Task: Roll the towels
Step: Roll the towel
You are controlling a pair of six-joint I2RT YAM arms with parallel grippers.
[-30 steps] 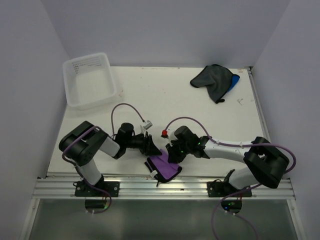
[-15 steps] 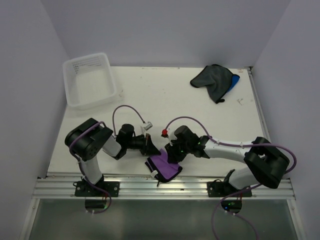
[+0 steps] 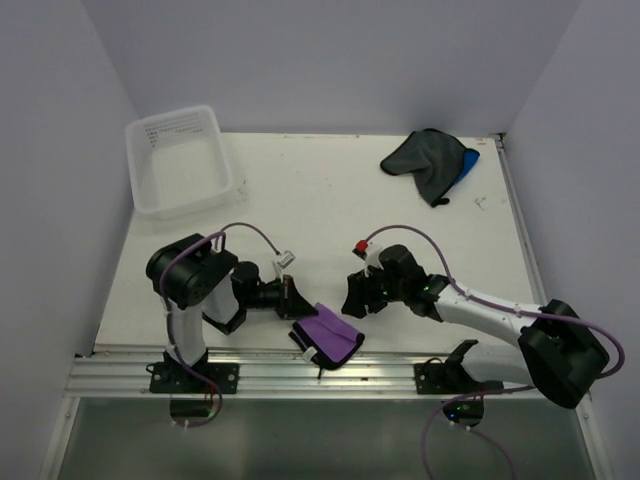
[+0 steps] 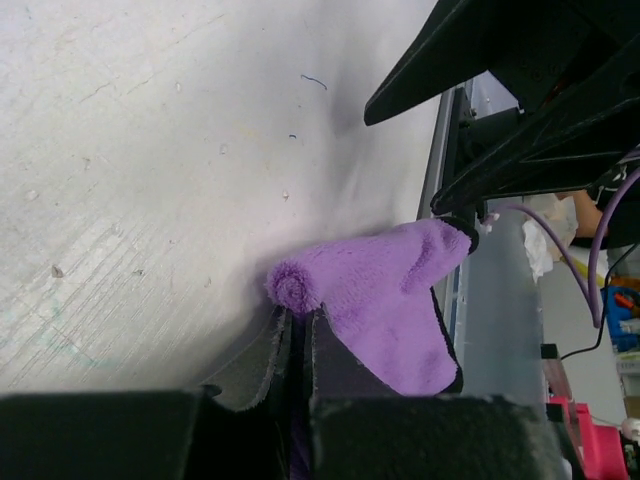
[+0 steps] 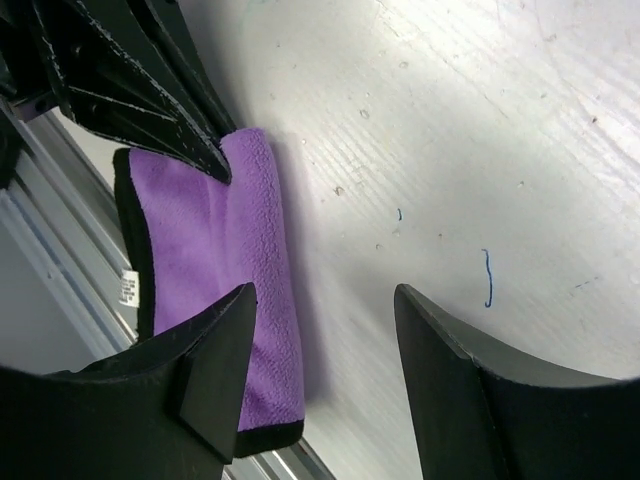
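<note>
A purple towel (image 3: 330, 338), partly rolled, lies at the table's near edge between the arms. In the left wrist view its coiled end (image 4: 293, 288) sits right at my left gripper (image 4: 297, 325), which is shut on the purple towel, with purple showing between the fingers. My right gripper (image 3: 351, 297) stands open just right of the towel, nothing between its fingers (image 5: 215, 370). The purple towel (image 5: 215, 265) lies beside its left finger. A dark grey towel (image 3: 424, 160) and a blue towel (image 3: 469, 161) lie heaped together at the far right.
A clear plastic tub (image 3: 180, 160) stands at the far left corner. A metal rail (image 3: 330, 375) runs along the near edge just below the purple towel. The two grippers stand close together, the left one's black fingers (image 5: 130, 90) showing in the right wrist view.
My right gripper has opened and drawn back to the right, off the purple towel. My left gripper has shut on the towel's rolled end.
</note>
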